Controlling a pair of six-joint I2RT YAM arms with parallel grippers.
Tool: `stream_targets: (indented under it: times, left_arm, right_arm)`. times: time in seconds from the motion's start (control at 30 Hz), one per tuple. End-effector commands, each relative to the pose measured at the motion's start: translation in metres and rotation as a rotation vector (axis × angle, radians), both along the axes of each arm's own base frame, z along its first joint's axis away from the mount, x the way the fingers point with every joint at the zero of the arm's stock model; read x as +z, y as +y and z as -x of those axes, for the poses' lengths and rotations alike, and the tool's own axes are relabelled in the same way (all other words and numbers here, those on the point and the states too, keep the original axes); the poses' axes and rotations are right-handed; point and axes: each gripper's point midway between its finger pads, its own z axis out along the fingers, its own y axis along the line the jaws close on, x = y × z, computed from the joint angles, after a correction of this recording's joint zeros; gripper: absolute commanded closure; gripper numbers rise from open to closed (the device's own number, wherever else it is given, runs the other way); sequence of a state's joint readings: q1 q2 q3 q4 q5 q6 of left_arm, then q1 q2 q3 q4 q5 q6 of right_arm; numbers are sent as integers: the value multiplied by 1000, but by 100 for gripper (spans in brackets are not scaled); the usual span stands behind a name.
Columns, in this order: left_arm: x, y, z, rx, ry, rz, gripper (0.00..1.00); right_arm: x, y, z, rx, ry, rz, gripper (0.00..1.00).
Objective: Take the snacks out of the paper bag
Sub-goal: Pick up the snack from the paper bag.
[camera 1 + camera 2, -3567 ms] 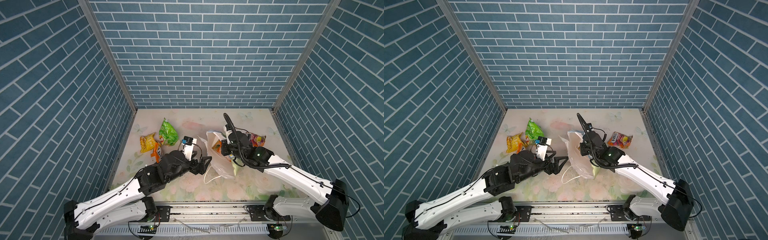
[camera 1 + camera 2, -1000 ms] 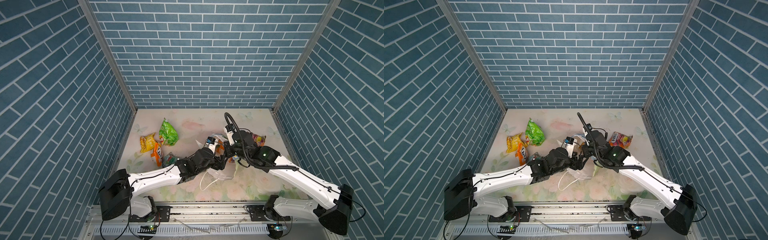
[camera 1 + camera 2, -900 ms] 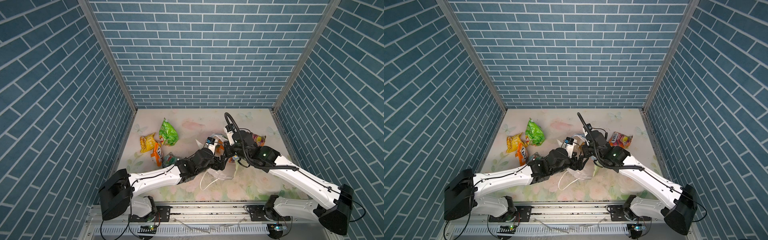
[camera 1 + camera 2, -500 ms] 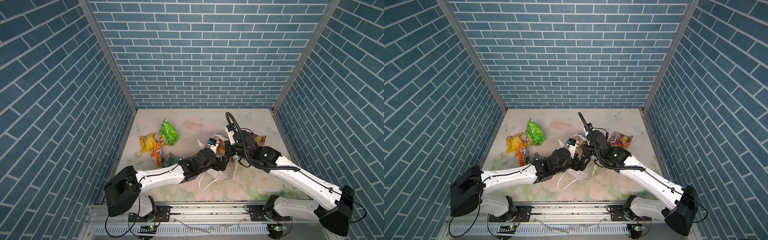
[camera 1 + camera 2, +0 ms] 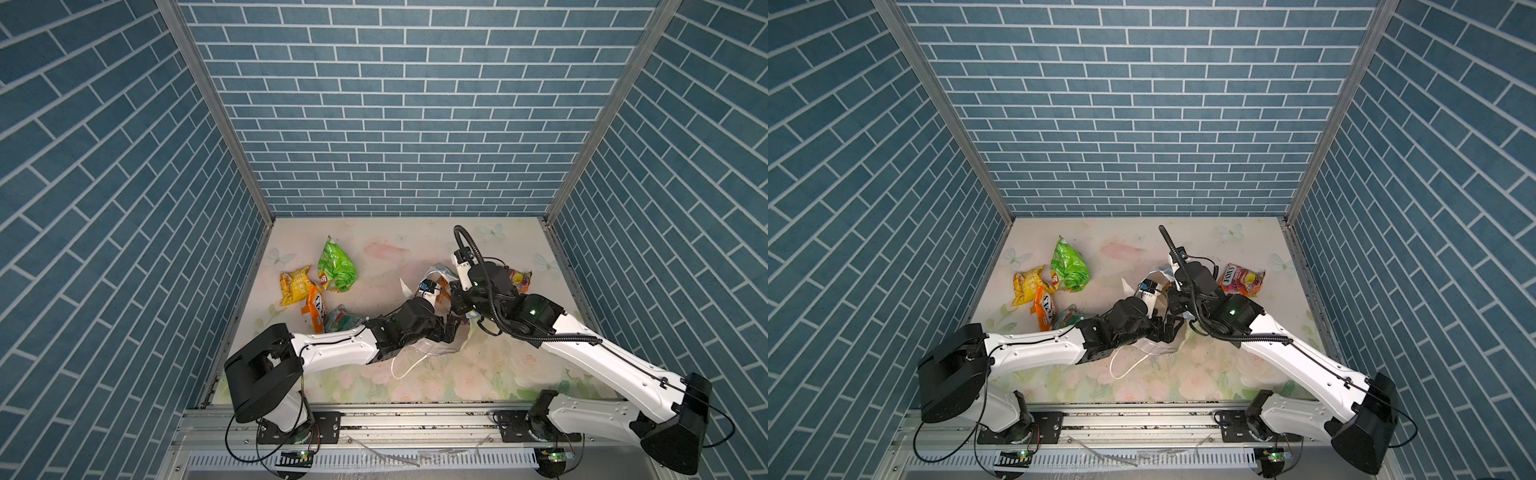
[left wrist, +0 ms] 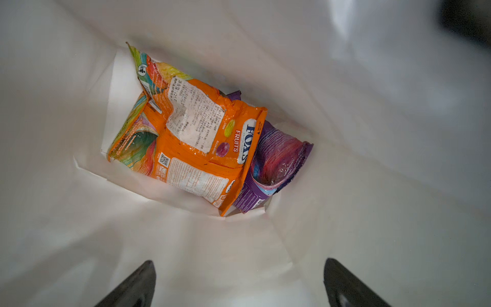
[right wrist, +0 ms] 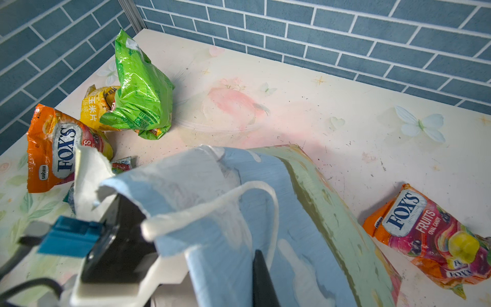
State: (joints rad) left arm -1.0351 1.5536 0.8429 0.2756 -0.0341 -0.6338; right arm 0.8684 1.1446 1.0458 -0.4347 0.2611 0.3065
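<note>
The paper bag (image 5: 439, 350) lies tipped at mid-table, pale green with a blue front (image 7: 265, 170). My left gripper (image 6: 239, 271) is inside it, open, with nothing between its fingertips (image 6: 144, 279). Ahead of it, at the bag's white bottom, lie two snacks: an orange FOX'S packet (image 6: 191, 138) and a purple packet (image 6: 279, 159) tucked behind it. My right gripper (image 7: 257, 263) is shut on the bag's blue wall by its torn rim, beside a white cord handle (image 7: 273, 212). In both top views the two wrists meet at the bag's mouth (image 5: 1169, 324).
Snacks lie on the floral table: a green chip bag (image 5: 336, 270), a yellow packet (image 5: 293, 286), an orange FOX'S pack (image 5: 316, 309) and a teal pack (image 5: 343, 318) at the left, and a FOX'S fruits pack (image 5: 1241, 280) at the right. Brick walls enclose three sides.
My left arm has gone from beside the bag into its mouth, and its jaws have spread wider. My right gripper keeps its hold on the bag, shifted only slightly.
</note>
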Motion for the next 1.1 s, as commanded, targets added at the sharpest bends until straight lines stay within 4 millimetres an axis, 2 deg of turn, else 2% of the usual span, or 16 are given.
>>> stream_targets:
  times: [0.0,0.37,0.73,1.07]
  left_arm:
    - [0,-6,-8,-20,5,41,0]
    - [-23,-28,-18,-61,84,79,1]
    - [-34,-32,-29,-41,92,60,0]
    - [-55,-29,-45,50,109,-11,0]
  right_arm:
    - [14,0,-8,-28,-49,-51,100]
    - [21,-1,-8,-51,-62,-96,100]
    - [14,1,-11,-59,-51,-98,100]
    - [9,0,-12,-74,-39,-103,100]
